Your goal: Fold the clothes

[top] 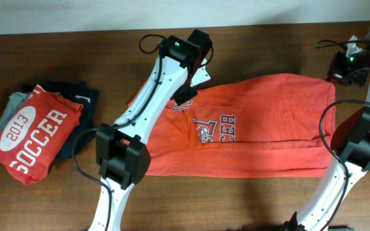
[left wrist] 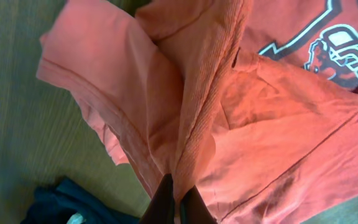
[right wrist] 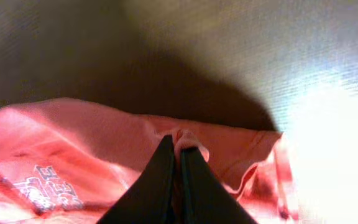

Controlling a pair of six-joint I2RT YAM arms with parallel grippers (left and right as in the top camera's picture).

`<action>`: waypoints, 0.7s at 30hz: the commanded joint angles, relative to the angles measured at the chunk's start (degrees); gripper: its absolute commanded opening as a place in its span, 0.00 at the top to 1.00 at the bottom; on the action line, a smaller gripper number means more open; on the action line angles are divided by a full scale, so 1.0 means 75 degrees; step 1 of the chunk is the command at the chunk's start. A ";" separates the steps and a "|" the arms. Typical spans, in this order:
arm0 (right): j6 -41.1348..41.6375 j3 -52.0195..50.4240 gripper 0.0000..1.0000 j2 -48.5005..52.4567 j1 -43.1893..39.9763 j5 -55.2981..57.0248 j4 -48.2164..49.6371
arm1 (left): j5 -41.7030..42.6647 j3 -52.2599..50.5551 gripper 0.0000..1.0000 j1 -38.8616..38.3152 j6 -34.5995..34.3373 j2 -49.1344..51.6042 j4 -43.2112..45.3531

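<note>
T-shirt (top: 268,122) spread mid-table (top: 236,199), long axis left–right. Left gripper (left wrist: 179,198) is clamped on a stitched fold in the left part. Right gripper (right wrist: 179,148) pinches the far-right edge. The cloth lies nearward of both.

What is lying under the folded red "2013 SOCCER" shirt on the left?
Under the red shirt, a grey garment and a dark navy garment stick out; their covered parts are hidden.

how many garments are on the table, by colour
orange-red T-shirt: 1
red "2013 SOCCER" shirt, folded: 1
dark navy garment, folded: 1
grey garment, folded: 1
total: 4
</note>
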 commanded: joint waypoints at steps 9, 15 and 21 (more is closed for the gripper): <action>0.0787 0.0201 0.96 -0.0408 0.0023 0.1075 -0.1113 | 0.1029 0.0064 0.99 0.0061 0.0239 -0.0463 -0.0423; 0.1469 0.0201 0.96 -0.0408 0.0023 0.2664 -0.1279 | 0.1218 -0.0236 0.99 0.0061 0.0242 -0.0463 -0.0525; 0.1472 0.0192 0.96 -0.0408 0.0020 0.2792 -0.1309 | 0.1218 -0.1163 0.99 0.0064 0.0239 -0.0463 -0.0519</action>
